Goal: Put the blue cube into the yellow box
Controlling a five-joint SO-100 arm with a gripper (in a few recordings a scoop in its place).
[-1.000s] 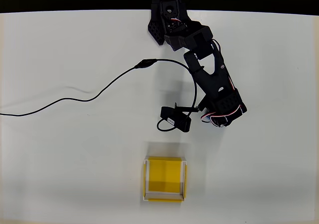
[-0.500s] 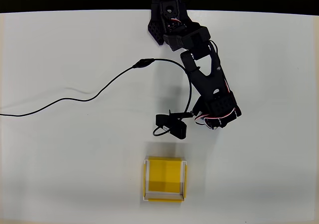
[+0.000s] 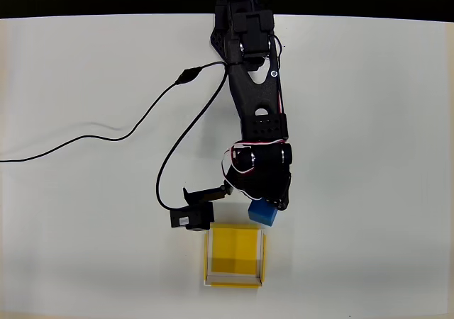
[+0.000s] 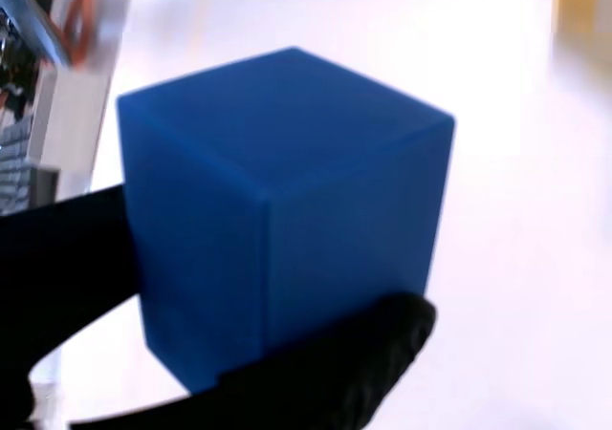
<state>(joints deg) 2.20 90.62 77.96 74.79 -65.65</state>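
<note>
- The blue cube (image 3: 262, 212) is sitting in the gripper's (image 3: 266, 207) grasp, just outside the top right corner of the yellow box (image 3: 234, 284) in the overhead view, close to that wall's rim.
- In the wrist view the blue cube (image 4: 287, 210) is showing three plain faces, with black fingers (image 4: 344, 373) pressing against its lower and left sides.
- The gripper (image 4: 239, 334) is closed around the cube, jaws apart only by the cube's width.
- The yellow box is lying open, its yellow floor showing bare between thin white-edged walls; in the wrist view a blurred yellow patch (image 4: 581, 5) is showing at the top right corner.
- The black arm (image 3: 257, 106) is stretching from the table's far edge toward the box.
- A black module (image 3: 191, 218) with a white label is hanging just off the box's top left corner.
- A black cable (image 3: 106, 137) is trailing from the arm across the white table (image 3: 376, 191), well away from the box, toward the left edge.
</note>
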